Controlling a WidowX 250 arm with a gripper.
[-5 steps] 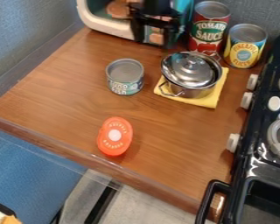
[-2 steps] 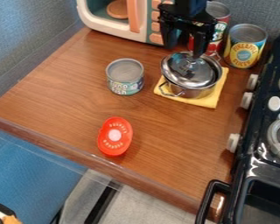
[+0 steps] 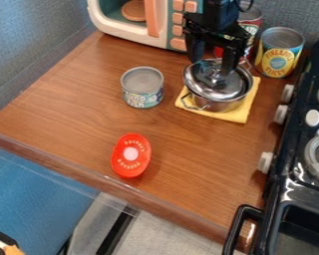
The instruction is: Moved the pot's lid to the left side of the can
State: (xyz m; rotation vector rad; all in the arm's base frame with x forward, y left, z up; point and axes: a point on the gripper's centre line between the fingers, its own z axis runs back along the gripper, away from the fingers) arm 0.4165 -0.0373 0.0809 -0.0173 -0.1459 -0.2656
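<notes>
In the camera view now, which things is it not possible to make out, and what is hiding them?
All in the camera view:
- Inside of the pot: covered by the lid.
- Middle of the yellow cloth: under the pot.
- Part of the red can: behind the gripper.
- Far side of the stove: cut off by the right edge.
- Any contact between gripper and lid: the slanted angle hides it.

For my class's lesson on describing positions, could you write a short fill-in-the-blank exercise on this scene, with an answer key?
The pot stands on a ____ cloth.
As the camera sees it, the short can is to the ____ of the pot.
The end effector hangs over the lid, which covers the ____.

Missing words: yellow; left; pot.
</notes>
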